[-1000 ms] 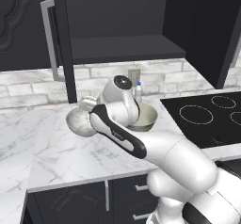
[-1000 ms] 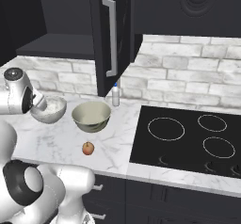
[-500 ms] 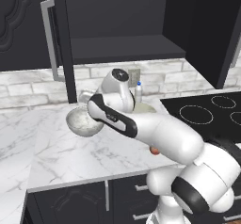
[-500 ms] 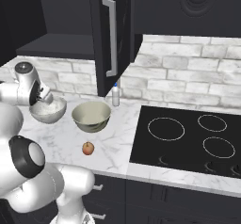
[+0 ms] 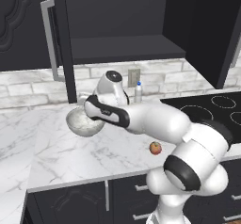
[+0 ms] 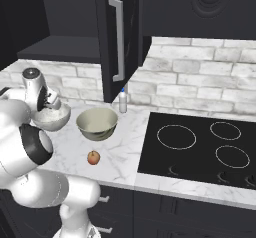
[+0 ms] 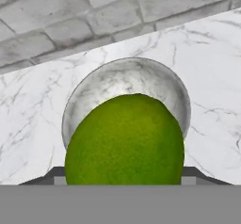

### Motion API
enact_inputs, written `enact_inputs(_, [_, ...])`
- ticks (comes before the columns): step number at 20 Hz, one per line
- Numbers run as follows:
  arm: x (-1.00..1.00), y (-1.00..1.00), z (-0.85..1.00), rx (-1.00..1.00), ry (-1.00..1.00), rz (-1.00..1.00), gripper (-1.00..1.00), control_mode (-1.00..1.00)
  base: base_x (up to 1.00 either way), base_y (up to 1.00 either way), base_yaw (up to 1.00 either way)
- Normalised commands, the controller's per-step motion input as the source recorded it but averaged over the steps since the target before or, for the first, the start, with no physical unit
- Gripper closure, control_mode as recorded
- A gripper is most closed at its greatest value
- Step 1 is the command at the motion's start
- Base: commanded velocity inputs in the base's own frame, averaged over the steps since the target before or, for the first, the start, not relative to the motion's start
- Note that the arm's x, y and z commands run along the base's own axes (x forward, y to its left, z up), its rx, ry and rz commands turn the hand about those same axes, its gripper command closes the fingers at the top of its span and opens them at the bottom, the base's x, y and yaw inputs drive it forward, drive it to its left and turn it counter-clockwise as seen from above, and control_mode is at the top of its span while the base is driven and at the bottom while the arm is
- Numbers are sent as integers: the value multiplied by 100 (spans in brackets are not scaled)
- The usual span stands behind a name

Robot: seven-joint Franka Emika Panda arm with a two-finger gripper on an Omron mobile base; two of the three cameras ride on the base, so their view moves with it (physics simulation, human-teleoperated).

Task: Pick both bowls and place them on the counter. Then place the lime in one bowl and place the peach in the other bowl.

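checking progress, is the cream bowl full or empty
Empty: the right base view shows the cream bowl with a bare inside, and the peach on the counter.

The lime (image 7: 124,140) hides the fingers and the near rim of the marbled bowl (image 7: 122,79)

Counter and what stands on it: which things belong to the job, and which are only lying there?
Job things:
- lime, held in the gripper above the marbled bowl
- cream bowl
- peach
- counter

Only lying there:
- bottle
- stovetop
- open cabinet door
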Motion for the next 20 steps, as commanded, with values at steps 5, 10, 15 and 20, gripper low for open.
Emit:
enact_inputs(5, [34,17,-25,-3,0,5,100,-100,0,0,0])
enact_inputs(10, [37,22,-31,-1,0,3,100,-100,0,0,0])
enact_inputs(15, [38,24,-31,-4,0,1,100,-100,0,0,0])
enact_inputs(20, [44,24,-27,-4,0,0,100,-100,0,0,0])
